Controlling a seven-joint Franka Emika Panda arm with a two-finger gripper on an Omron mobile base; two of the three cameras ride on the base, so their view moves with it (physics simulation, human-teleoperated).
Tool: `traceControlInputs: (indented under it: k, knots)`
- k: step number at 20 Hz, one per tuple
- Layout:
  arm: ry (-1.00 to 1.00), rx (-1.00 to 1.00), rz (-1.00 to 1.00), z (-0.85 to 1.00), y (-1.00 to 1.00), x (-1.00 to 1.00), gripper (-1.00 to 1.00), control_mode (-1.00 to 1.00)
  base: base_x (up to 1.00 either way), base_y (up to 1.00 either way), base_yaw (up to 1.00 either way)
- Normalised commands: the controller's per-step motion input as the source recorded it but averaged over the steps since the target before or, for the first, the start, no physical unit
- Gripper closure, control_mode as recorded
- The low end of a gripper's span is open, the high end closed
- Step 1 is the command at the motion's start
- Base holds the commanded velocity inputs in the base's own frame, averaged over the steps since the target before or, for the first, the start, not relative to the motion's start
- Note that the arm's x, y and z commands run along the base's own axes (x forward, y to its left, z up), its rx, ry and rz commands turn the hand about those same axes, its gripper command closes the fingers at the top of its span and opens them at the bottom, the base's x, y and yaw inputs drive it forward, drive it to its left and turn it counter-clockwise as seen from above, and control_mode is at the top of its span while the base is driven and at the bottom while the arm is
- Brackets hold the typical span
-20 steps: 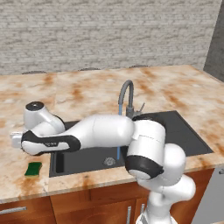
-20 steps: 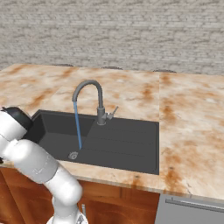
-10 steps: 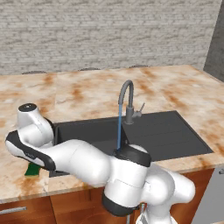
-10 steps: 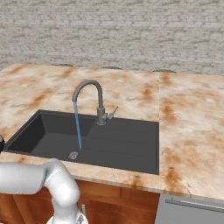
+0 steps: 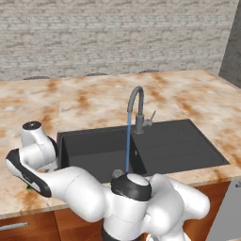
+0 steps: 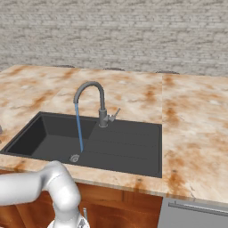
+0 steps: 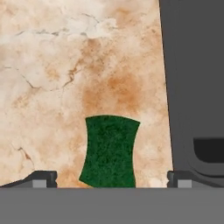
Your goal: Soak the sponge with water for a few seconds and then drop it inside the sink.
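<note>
Claw (image 7: 112, 178) spread wide, tips at 9 and 3 o'clock of the sponge (image 7: 110, 151), gripping nothing. Sponge lies flat on the counter (image 7: 65, 78), just beside the sink (image 7: 194, 78) rim at 3 o'clock. Water (image 6: 79, 129) runs from the faucet (image 6: 94, 100) into the basin.

Two base views over the sink (image 5: 183, 146) from opposite sides; hand view close above counter (image 7: 65, 65).

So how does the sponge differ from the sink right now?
The sponge is a small green block lying flat on the marble counter; the sink is a large dark recessed basin. The sponge sits dry beside the sink, while water streams into the sink. Both are roughly rectangular.
</note>
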Motion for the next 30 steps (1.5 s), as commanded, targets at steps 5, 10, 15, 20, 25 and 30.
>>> traceControlInputs:
  k: [5, 10, 15, 20, 25, 30]
  knots:
    - [0.0, 0.02, 0.01, -0.34, 0.0, 0.04, -1.0, -1.0, 0.0, 0.0, 0.0]
    - [0.0, 0.01, 0.05, -0.33, 0.01, 0.08, -1.0, -1.0, 0.0, 0.0, 0.0]
    - [0.0, 0.0, 0.05, -0.2, 0.06, 0.15, -1.0, -1.0, 0.0, 0.0, 0.0]
    - [0.0, 0.0, 0.05, 0.0, 0.14, 0.06, -1.0, -1.0, 0.0, 0.0, 0.0]
    - [0.01, 0.0, 0.04, -0.11, 0.28, 0.0, -1.0, -1.0, 0.0, 0.0, 0.0]
    - [0.0, 0.0, 0.0, -0.09, 0.02, 0.0, -1.0, -1.0, 0.0, 0.0, 0.0]
